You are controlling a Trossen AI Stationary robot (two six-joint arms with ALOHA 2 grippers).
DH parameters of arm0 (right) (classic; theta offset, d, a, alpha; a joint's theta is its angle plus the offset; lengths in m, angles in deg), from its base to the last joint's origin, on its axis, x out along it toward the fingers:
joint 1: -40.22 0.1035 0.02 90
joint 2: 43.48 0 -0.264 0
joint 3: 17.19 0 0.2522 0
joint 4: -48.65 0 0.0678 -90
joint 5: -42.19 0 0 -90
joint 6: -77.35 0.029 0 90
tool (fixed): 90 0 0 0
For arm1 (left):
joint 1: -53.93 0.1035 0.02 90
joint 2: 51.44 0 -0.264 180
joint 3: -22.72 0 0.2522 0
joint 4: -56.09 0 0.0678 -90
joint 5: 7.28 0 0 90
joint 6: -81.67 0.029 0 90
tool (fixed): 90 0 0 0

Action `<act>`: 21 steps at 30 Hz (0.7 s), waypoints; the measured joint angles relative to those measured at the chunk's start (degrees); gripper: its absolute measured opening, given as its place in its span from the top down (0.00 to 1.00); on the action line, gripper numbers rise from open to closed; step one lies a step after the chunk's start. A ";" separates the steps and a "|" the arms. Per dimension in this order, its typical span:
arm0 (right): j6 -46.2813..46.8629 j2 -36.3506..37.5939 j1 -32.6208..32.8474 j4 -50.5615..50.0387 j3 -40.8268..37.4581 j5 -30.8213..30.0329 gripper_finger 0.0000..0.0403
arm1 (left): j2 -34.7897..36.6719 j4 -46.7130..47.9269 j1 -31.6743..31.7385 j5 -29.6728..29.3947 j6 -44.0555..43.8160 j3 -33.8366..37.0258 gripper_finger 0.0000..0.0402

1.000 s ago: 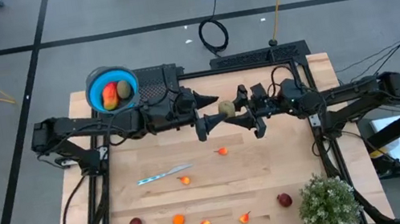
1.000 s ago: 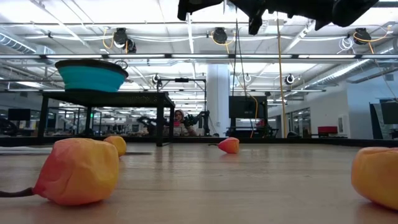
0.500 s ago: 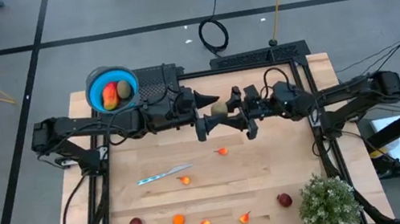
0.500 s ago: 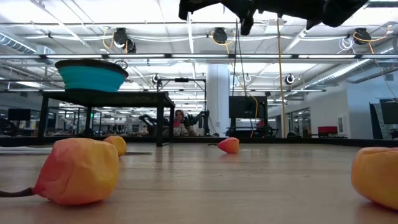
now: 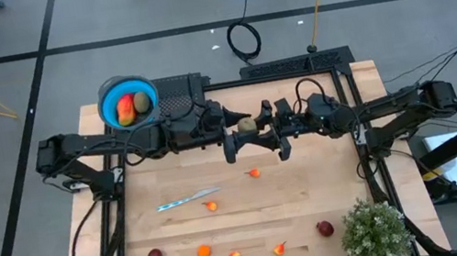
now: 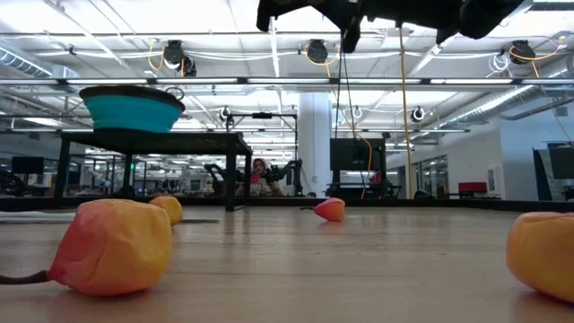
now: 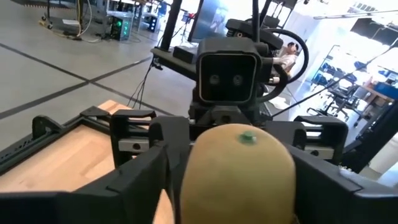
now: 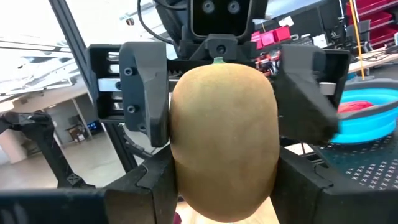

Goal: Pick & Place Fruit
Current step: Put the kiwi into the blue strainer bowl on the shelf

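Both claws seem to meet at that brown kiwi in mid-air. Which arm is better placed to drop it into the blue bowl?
Left. The bowl sits beside the left arm's base, while the right gripper reaches from the far side. The left gripper already meets the kiwi.

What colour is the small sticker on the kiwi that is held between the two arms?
Green. The sticker sits on the brown kiwi, and it shows best in the left wrist view.

No legible markings found.
No text, label, brand, number or sign can be read in any view; the small green sticker (image 7: 248,138) on the kiwi (image 7: 236,171) shows nothing readable.
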 joint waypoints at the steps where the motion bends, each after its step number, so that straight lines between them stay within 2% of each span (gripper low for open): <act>1: -0.03 0.00 -0.02 -0.15 0.00 -0.05 0.53 | 0.00 0.00 0.00 0.08 0.00 0.00 0.34; 7: 0.09 0.00 -0.15 -0.26 0.00 -0.23 0.50 | 0.00 0.02 0.17 1.08 0.04 0.00 0.56; 14: 0.08 0.00 -0.13 -0.65 -0.02 0.06 0.45 | 0.02 0.31 0.15 1.35 -0.38 0.00 0.56; 21: 4.02 0.02 -0.79 -6.89 -0.02 0.77 0.45 | 0.04 0.40 0.80 1.11 0.46 0.00 0.51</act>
